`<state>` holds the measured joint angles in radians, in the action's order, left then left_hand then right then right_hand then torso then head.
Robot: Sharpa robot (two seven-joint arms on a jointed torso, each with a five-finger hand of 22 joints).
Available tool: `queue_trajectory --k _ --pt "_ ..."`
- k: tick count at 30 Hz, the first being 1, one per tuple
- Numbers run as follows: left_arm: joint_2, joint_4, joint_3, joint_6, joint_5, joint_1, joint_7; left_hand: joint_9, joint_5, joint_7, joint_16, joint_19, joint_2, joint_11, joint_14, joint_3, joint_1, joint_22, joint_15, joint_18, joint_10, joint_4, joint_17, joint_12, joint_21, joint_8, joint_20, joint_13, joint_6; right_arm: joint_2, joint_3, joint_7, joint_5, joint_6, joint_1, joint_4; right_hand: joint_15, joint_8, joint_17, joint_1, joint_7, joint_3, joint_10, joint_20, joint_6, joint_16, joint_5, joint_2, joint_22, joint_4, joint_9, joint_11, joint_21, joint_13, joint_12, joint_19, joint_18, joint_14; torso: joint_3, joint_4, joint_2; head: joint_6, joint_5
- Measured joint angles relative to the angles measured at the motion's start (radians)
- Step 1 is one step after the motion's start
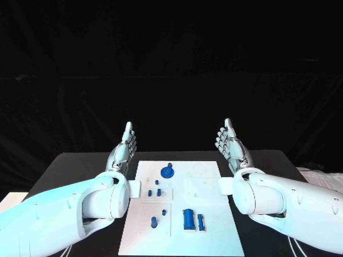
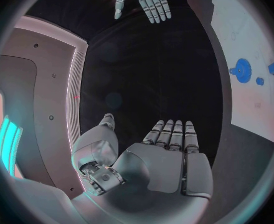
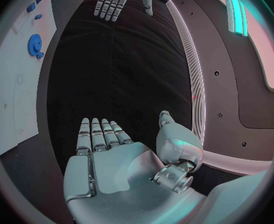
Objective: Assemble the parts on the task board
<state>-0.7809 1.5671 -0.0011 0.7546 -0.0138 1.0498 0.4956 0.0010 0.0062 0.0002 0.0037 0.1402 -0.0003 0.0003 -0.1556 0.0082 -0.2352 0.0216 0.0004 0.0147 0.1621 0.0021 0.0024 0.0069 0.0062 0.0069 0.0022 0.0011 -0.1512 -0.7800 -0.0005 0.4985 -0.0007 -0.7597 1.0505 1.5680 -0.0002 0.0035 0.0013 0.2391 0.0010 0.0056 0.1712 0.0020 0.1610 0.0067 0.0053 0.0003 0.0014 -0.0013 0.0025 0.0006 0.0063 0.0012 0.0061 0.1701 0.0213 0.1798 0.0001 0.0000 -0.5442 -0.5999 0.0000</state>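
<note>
The white task board [image 1: 210, 235] lies in the middle of the table between my two arms. A blue gear [image 1: 168, 172] sits near its far end, small blue pieces [image 1: 154, 192] lie around its middle, and two longer blue parts [image 1: 189, 219] lie near its front. My left hand [image 1: 124, 151] is raised beside the board's left edge, fingers straight and held together, holding nothing. My right hand [image 1: 231, 145] stands the same way beside the right edge, holding nothing. The left wrist view shows my left hand [image 2: 159, 162] flat, the board [image 2: 243, 40] with the gear [image 2: 241, 68], and my right hand [image 2: 146, 0] opposite. My right hand [image 3: 112, 159] is flat too.
The black table [image 1: 71, 166] runs out on both sides of the board. Pale crumpled material [image 1: 326, 176] lies at the table's right edge. A pale surface [image 1: 5, 201] shows at the front left corner.
</note>
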Motion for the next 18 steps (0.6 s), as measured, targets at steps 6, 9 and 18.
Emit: queue_trajectory --k 6,9,18 --pt "0.0 0.0 0.0 0.007 0.002 0.0 0.003 0.0 0.0 -0.001 0.0 -0.026 0.0 0.0 0.029 -0.002 0.047 -0.013 0.0 0.0 -0.028 -0.002 -0.001 0.0 0.0 0.0 0.001 0.0 0.028 0.0 0.0 0.004 0.003 -0.006 0.0 0.0 -0.001 0.0 0.0 -0.048 0.001 0.0 -0.034 -0.003 -0.031 0.0 0.0 0.001 0.0 0.0 -0.001 -0.001 -0.002 0.0 0.0 -0.032 0.0 -0.035 0.0 0.0 0.0 0.0 0.0" --pt "0.0 0.0 0.0 0.009 0.002 0.0 0.004 0.0 0.0 0.0 0.0 -0.038 0.0 -0.002 0.043 -0.002 0.071 -0.016 0.0 0.0 -0.046 -0.002 -0.001 0.0 0.0 0.0 0.0 0.0 0.043 0.0 0.0 0.005 0.004 -0.009 0.0 0.0 0.0 0.0 0.0 -0.067 0.0 0.0 -0.049 -0.003 -0.045 0.0 0.0 0.001 0.0 0.0 -0.001 -0.001 -0.002 0.0 0.0 -0.046 0.0 -0.05 -0.0001 0.0 0.0 0.0 0.0" --pt "0.0 0.0 0.0 0.012 0.003 0.0 0.006 0.0 0.0 -0.001 0.0 -0.134 0.001 -0.001 0.146 -0.002 0.16 -0.02 0.0 0.0 -0.15 -0.002 -0.001 0.0 0.0 -0.004 -0.002 0.0 0.143 0.0 0.0 0.007 0.006 -0.012 0.0 0.0 0.0 0.0 0.0 -0.232 -0.001 0.0 -0.166 -0.002 -0.157 0.0 0.0 0.001 -0.001 0.0 -0.002 -0.001 -0.002 0.0 0.0 -0.165 -0.015 -0.175 -0.0001 0.0 0.0 0.0 0.0"
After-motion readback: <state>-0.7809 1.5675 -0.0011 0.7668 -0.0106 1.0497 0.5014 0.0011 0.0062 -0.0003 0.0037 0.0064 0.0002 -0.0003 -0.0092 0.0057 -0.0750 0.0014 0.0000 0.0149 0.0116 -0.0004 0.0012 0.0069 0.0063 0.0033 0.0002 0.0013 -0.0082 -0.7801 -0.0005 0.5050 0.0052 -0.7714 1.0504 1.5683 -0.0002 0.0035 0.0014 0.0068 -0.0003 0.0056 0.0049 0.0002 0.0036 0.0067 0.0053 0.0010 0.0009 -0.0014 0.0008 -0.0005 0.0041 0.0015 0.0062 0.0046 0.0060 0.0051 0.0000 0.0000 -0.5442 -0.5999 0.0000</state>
